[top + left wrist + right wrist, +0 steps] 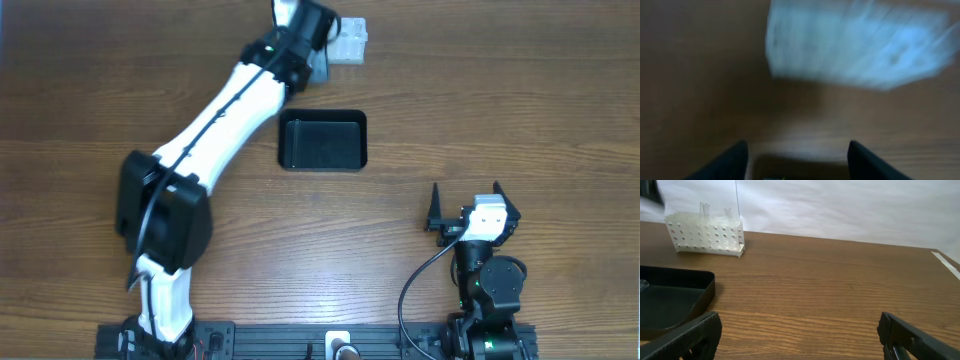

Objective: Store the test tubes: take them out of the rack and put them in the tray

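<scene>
While test tubes (703,208) stand in the rack (705,239), the tray (709,287) lies near.

No text, label, number or sign can be read on anything in these views.

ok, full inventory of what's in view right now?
white perforated plastic test tube rack: 1, white, far side of the table from the arm bases
clear test tubes: at least 2, clear, standing in the rack; exact count unclear
black rectangular plastic tray: 1, black, mid-table, between the rack and the arm bases
brown wooden table: 1, brown, under everything
left gripper: 1, black, by the rack, jaws open
right gripper: 1, black, close to its own base, off to the tray's right, jaws open
</scene>
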### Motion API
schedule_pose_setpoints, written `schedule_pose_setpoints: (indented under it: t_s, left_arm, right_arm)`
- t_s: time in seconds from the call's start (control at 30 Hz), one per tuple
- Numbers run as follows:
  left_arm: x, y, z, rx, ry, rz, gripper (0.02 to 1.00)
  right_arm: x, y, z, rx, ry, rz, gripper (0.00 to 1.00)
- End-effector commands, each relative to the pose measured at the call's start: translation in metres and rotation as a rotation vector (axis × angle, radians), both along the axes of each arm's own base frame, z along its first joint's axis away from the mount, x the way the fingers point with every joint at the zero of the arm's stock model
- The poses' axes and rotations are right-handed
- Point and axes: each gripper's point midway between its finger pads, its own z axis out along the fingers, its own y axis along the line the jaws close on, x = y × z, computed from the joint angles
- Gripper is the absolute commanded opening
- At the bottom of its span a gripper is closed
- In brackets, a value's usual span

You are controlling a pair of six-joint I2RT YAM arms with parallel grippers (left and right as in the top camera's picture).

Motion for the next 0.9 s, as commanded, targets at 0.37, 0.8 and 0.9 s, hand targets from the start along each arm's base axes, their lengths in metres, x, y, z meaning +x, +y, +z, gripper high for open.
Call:
schedule_pose_setpoints:
  t_s: [0.37,0.8,0.9]
  left_arm:
    - [0.083,0.020,0.030,-0.033,-0.275,-0.345,0.790]
    - [0.088,-0.019,-0.025,-0.015,-0.265,-0.554,0.805]
    - [0.089,-0.021,-0.033,-0.006,-0.261,-0.564,0.816]
  right_arm:
    - [0.000,0.000,-0.002,-0.007,-0.002,0.002,0.993]
    - [0.000,0.000,-0.002,-0.008,-0.002,0.002,0.991]
    - [0.000,0.000,-0.002,-0.007,-0.002,0.002,0.993]
